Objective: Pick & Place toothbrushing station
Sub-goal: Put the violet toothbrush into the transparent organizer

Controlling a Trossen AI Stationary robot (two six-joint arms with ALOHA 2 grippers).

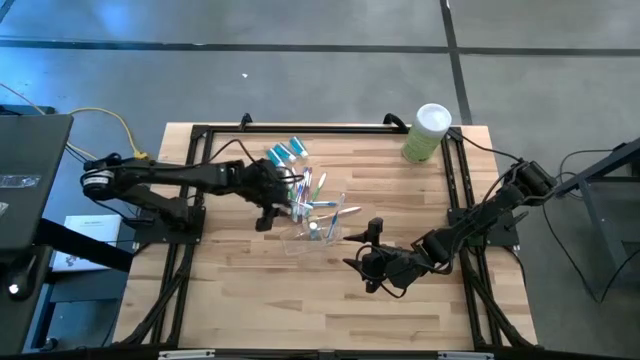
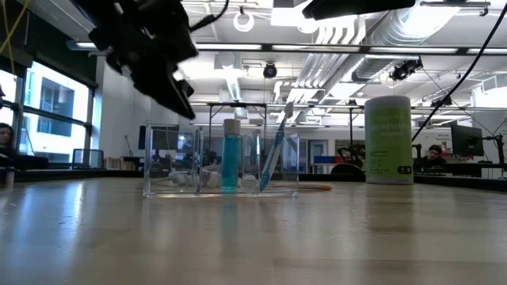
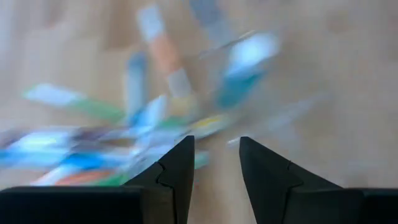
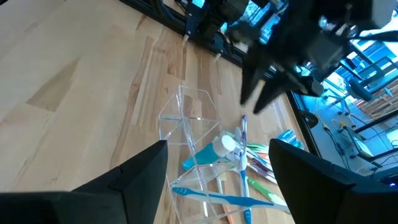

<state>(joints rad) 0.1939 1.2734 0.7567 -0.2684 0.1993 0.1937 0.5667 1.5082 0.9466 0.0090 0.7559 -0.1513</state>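
Observation:
A clear plastic holder (image 1: 312,232) stands on the table's middle. In the low view a teal toothpaste tube (image 2: 230,161) stands upright in the holder (image 2: 170,162) and a blue toothbrush (image 2: 273,154) leans in it. Several multicoloured toothbrushes (image 1: 318,190) lie on the table just beyond the holder, and teal-and-white toothpaste tubes (image 1: 285,153) lie farther back. My left gripper (image 1: 280,208) is open and empty, raised above the brushes at the holder's left side; it also shows in its wrist view (image 3: 216,155). My right gripper (image 1: 354,258) is open and empty, to the right of the holder (image 4: 189,127).
A light-green canister (image 1: 427,132) with a white lid stands at the table's far right. A black frame (image 1: 330,131) runs along the table's far and side edges. Bare wood lies toward the near edge.

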